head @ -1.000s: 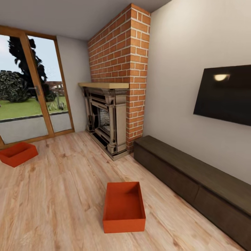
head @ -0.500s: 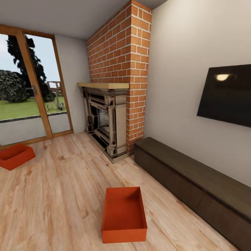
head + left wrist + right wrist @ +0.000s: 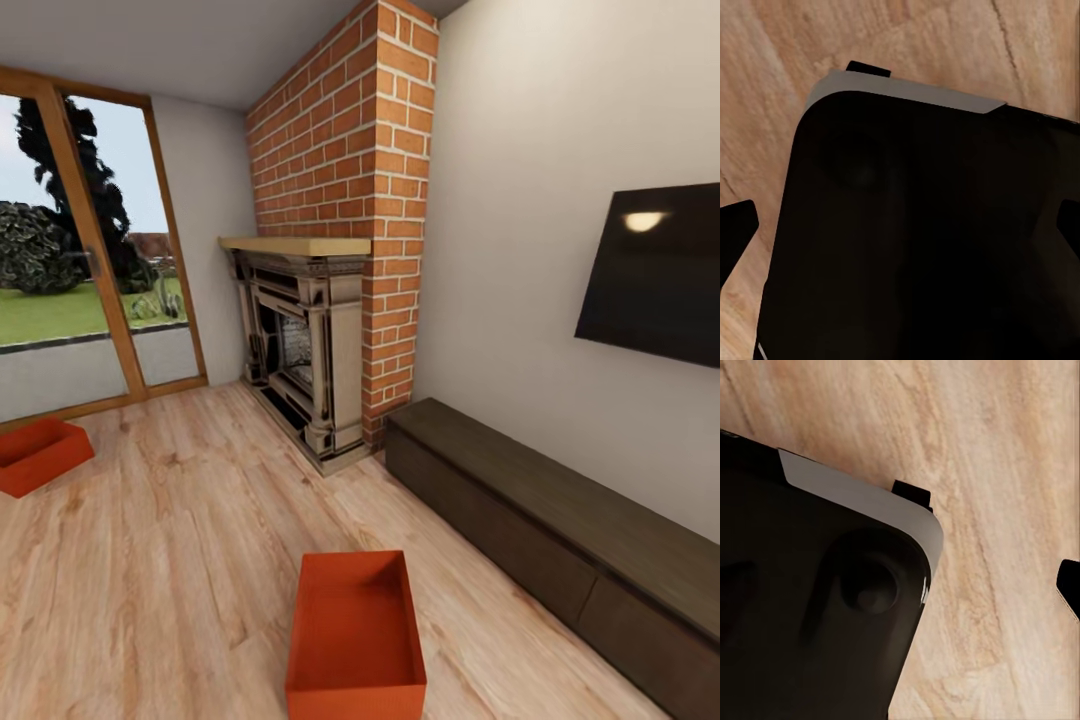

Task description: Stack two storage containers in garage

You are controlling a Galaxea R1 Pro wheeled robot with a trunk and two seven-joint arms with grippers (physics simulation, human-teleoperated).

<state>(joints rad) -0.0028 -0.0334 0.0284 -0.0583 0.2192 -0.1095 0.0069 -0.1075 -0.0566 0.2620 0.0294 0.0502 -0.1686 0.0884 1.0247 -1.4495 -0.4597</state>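
Observation:
Two orange-red storage containers sit on the light wood planks of the living room. The nearer container (image 3: 356, 637) lies open-topped and empty at the bottom middle of the head view, its front edge cut off by the frame. The farther container (image 3: 38, 455) rests at the left edge by the glass door. My left gripper (image 3: 900, 225) hangs over the robot's black base, its dark fingertips (image 3: 736, 225) spread to the frame edges, open and empty. My right gripper (image 3: 900, 585) also hangs over the base and planks, with one fingertip (image 3: 1069, 585) far out at the edge.
A brick fireplace (image 3: 320, 350) stands ahead against the far wall. A long dark low cabinet (image 3: 560, 530) runs along the right wall under a wall-mounted TV (image 3: 655, 270). A wood-framed glass door (image 3: 80, 280) at the left looks onto a lawn. Wood floor lies between the containers.
The whole head view has shifted: the camera has moved forward, so the near container sits lower and larger in the picture and the far one has slid toward the left edge.

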